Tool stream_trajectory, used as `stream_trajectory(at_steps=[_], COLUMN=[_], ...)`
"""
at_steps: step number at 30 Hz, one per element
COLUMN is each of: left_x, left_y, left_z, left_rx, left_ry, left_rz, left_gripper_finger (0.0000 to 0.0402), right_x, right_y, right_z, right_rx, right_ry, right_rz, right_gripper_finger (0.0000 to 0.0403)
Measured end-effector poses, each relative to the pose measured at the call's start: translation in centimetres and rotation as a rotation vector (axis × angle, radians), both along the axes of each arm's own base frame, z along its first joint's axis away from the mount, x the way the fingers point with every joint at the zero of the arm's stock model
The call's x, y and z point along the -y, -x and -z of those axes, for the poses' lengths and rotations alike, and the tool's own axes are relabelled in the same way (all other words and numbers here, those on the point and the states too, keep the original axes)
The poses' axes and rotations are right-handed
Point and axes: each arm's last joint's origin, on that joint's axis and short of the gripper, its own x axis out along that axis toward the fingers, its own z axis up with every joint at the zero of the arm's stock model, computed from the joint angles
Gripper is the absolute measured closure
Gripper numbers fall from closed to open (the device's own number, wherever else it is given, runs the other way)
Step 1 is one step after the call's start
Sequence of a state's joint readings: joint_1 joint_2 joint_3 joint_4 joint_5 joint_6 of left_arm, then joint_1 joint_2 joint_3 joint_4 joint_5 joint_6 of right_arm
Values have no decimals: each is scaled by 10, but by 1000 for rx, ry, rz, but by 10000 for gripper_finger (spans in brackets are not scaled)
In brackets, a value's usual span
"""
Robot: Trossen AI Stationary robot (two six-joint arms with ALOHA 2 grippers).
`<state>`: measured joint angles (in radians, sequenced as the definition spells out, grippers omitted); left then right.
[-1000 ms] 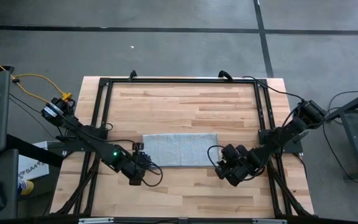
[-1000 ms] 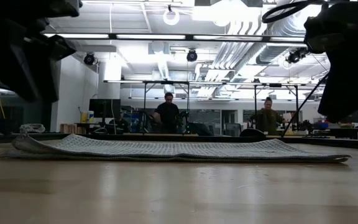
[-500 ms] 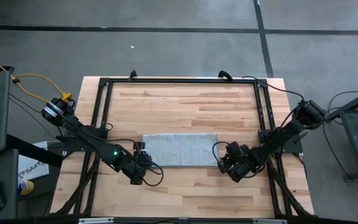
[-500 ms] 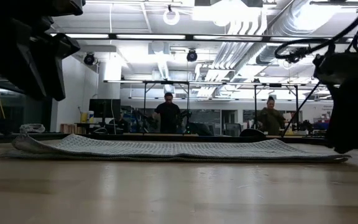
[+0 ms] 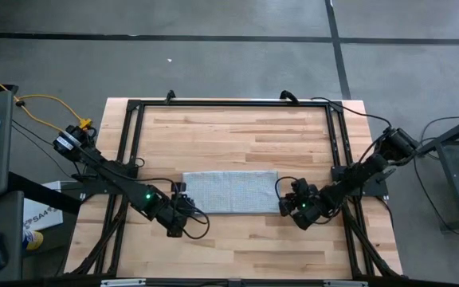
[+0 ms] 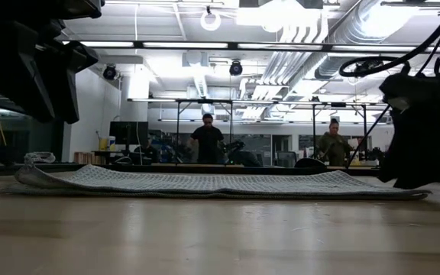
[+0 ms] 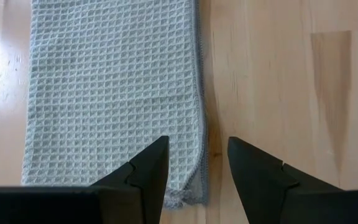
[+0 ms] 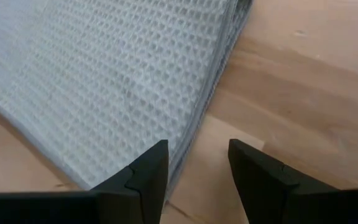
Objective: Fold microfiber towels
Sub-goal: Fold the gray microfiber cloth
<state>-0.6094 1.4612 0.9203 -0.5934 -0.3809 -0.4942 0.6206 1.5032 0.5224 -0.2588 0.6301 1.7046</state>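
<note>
Nearest you, along the front edge of the table, both arms sit at the two near corners of the towel, so start your read from there. Your left gripper has its fingers spread with nothing between them, poised over the towel's near left corner; in its wrist view the hemmed edge runs straight away from the gap between the fingers. Your right gripper is likewise spread and empty, just beside the towel's near right corner, with the layered edge slanting across its view rather than lining up square. The right one is lower and clearly closer than the other; both are at a corner. Farther in, the towel lies flat mid-table as a long rectangle, seemingly folded once already, its long axis running left to right between the two grippers. That axis is what your next move likely turns on: each short end faces one arm, so carrying one end over to meet the other would halve it. Beyond the table, two people stand in the room behind.
</note>
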Motion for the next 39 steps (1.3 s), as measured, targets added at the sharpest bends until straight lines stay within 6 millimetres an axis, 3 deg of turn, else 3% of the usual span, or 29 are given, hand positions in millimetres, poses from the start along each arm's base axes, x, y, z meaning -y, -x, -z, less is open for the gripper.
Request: stream_trajectory(at_steps=[10,22,32,39], left_x=[0,0,0,1], left_y=[0,0,0,-1], left_z=[0,0,0,0], left_rx=[1,0,-2,-3], left_ry=[1,-8,5,16], left_rz=[0,13,10,7], left_gripper_finger=[238,238,238,238], right_x=[15,32,46,54], right_y=[-9,-22,-4,17], right_z=[0,-8,-35,-23], right_rx=[-23,-95,-116,110], right_ry=[-2,-54,-43,-134], right_rz=[35,-146,-186,-203], right_gripper_finger=[239,239,239,239])
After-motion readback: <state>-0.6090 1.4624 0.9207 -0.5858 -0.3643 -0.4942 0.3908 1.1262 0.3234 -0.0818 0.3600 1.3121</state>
